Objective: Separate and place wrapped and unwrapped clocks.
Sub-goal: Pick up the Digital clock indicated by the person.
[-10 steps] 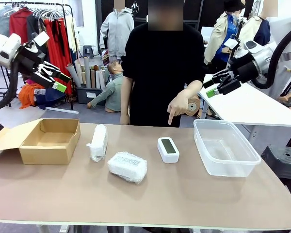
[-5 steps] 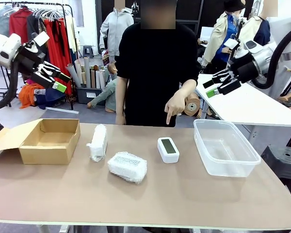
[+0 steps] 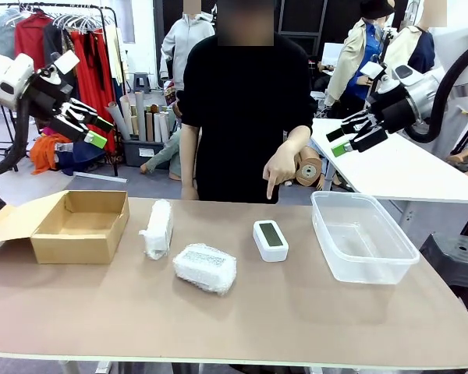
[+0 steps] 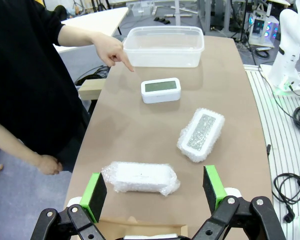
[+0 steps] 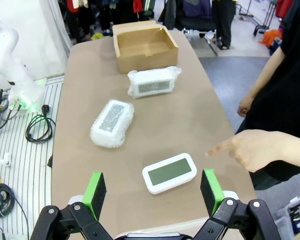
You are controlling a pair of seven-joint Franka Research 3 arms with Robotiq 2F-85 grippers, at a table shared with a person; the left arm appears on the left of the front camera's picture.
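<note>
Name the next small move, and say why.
Probably lower the open right gripper toward the bare clock: the person's hand points down at it, it lies untouched on the table, nearest that arm, beside the clear tub.

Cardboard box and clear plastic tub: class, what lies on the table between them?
Front view, left to right: a wrapped clock, another wrapped clock, then the bare clock.

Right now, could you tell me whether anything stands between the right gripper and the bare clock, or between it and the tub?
The person's pointing hand hangs just beyond the bare clock, close to the way down for the open right gripper. Nothing visible lies between the clock and the clear tub.
</note>
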